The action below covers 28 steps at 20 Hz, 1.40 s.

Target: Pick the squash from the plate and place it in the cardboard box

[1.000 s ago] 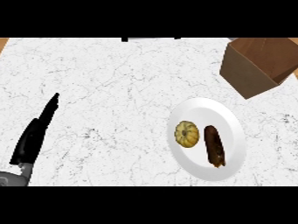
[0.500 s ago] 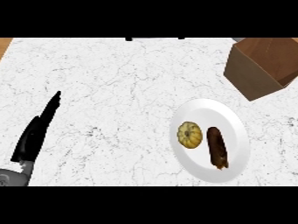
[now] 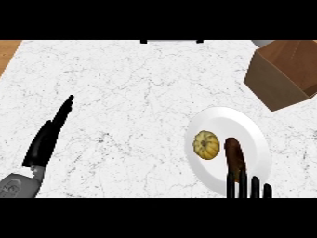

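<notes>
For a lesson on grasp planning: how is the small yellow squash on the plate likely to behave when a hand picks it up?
The squash looks round and ribbed, so it would probably roll if nudged on the smooth plate. It looks small and solid, so likely stiff and light. The brown item close beside it may crowd the right hand.

There is one camera, up at the robot's head. It looks steeply down at the white counter point(image 3: 133, 93), quite near.
</notes>
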{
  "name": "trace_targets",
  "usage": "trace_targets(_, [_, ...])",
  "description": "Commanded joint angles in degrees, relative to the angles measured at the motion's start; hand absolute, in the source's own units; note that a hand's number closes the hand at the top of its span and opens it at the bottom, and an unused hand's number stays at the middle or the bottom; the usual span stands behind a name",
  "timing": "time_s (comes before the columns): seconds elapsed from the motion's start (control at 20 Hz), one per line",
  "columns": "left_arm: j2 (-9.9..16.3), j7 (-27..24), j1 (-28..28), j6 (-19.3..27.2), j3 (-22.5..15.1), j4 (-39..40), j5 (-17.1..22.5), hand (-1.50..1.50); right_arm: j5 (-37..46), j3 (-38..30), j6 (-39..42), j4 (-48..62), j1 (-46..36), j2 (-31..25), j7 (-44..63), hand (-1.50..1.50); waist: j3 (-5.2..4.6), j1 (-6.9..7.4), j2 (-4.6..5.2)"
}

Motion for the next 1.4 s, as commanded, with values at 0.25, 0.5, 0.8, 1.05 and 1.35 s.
trace_targets(0.25, [-1.55, -3.44, 1.81, -2.77, 1.86, 2.43, -2.03, 0.00, 1.51, 9.75, 16.47, 11.79, -15.91, 0.01, 16.59, -1.50, 0.08, 0.69, -0.25])
trace_targets(0.5, [-4.27, 2.89, -4.14, -2.55, 3.30, 2.66, -4.25, 0.00, -7.58, 7.91, 17.87, 21.59, -27.88, 0.01, 21.12, -1.50, 0.10, 0.62, -0.20])
trace_targets(0.8, [-4.44, -0.44, -0.60, -5.64, 5.84, 1.93, -5.46, 0.00, -10.24, 5.46, 19.38, 24.12, -33.77, 0.01, 21.26, -1.50, 0.09, 0.75, -0.23])
trace_targets(1.05, [-7.27, 1.50, -1.17, -5.49, 6.33, 1.14, -7.88, 0.00, -12.14, 4.80, 17.47, 27.45, -35.70, 0.00, 21.36, -1.50, 0.10, 0.71, -0.25])
trace_targets(1.35, [-8.77, 1.76, -3.39, -6.07, 7.82, 3.47, -9.85, 0.00, -14.75, 2.44, 15.67, 30.60, -36.41, -0.01, 19.19, -1.50, 0.09, 0.58, -0.21])
